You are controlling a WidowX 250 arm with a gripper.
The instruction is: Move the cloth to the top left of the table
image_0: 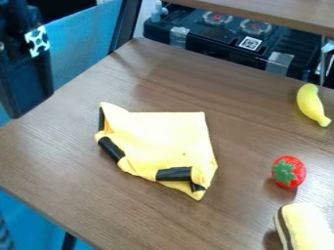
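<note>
Cloth (166,136) lies on the brown, wood-grained table (248,122), a little left of the middle of the view and well apart from the table's far corner. It is pale yellow, with black bands along its left side and lower edge. Its upper left corner is folded into a small peak, and the lower edge is rumpled and turned over, ending in a point toward the near side.

The black gripper (26,85) is at the upper left, beside the table's left edge and apart from the cloth; whether it is open or closed I cannot tell. A black-and-white patterned tag (37,41) is on the black arm.

Near the right edge of the view is a yellow banana (311,104). Nearer the camera is a red strawberry (298,169) with green leaves, and below that, at the lower right, a pale yellow piece with a dark stripe (308,227), perhaps a toy cake. Beyond the table's far edge is a black case (205,36) with strips of tape on it.
</note>
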